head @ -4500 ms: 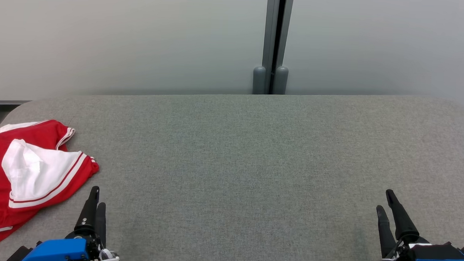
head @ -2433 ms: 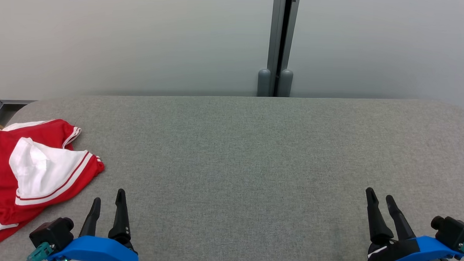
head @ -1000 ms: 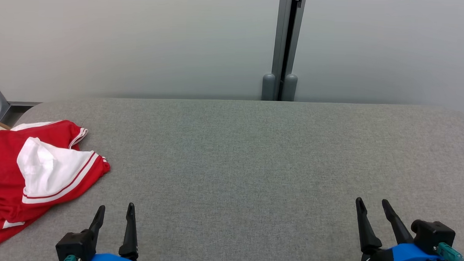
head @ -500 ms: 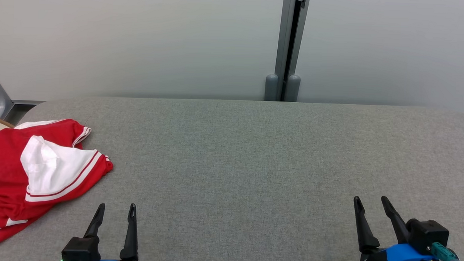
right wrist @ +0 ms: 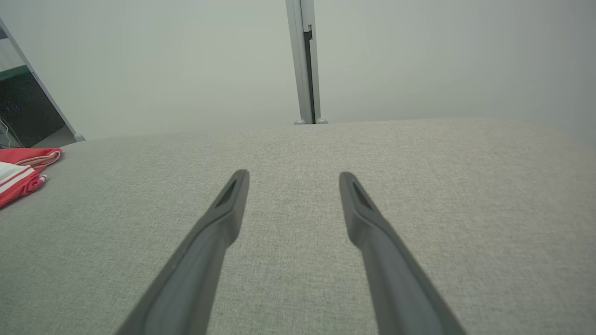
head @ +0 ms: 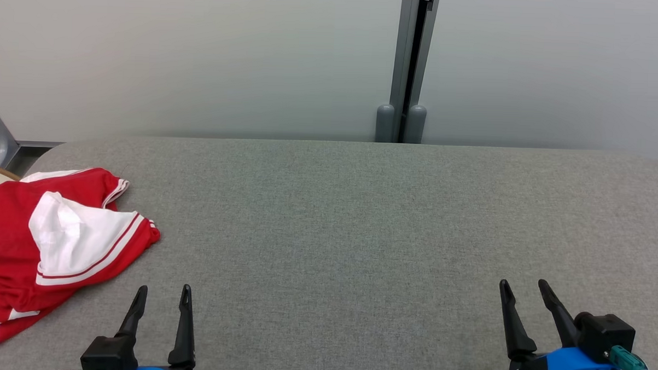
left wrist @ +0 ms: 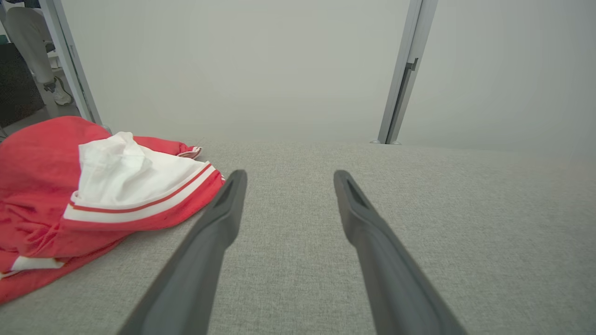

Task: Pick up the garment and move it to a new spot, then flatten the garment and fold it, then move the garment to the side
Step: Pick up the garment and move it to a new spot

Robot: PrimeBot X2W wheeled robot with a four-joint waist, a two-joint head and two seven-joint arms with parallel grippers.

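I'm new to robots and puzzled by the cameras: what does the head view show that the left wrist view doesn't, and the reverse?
Head view's extra: the right tool, open over the grey table. Left wrist view's extra: what looks like a shoe beyond a metal frame. Shared: the crumpled red-and-white garment, the open left tool beside it, the table.

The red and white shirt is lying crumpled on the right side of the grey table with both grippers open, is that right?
No, the shirt lies crumpled on the left side of the table, as the head view shows. The left gripper and right gripper are both open.
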